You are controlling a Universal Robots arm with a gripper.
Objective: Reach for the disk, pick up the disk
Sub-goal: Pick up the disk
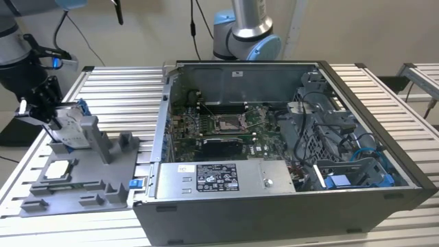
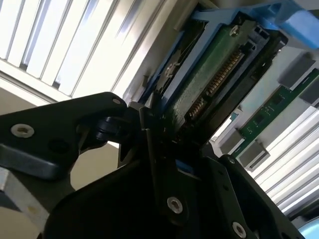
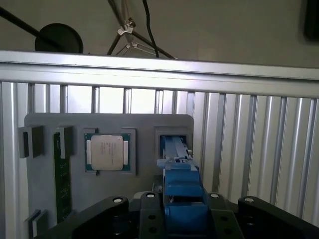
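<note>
The disk [image 1: 71,126] stands tilted on edge in a slot of the grey fixture [image 1: 89,188] at the exterior view's left, silver with a blue frame. My gripper [image 1: 57,119] is at its upper end, with a finger on each side. In the second wrist view the disk [image 2: 214,64] shows its green circuit board and blue frame, clamped between the black fingers [image 2: 149,134] of my gripper [image 2: 164,127]. In the first wrist view the disk's blue frame [image 3: 182,191] runs from the gripper [image 3: 183,211] down to the fixture slot [image 3: 174,142].
A small square chip [image 1: 57,170] [image 3: 106,152] and a green memory stick [image 3: 62,174] lie in the fixture. A small blue bracket [image 1: 135,183] sits at its edge. The open computer case [image 1: 274,144] stands to the exterior view's right on the slatted table [image 1: 123,92]. A second arm's base [image 1: 243,31] is behind it.
</note>
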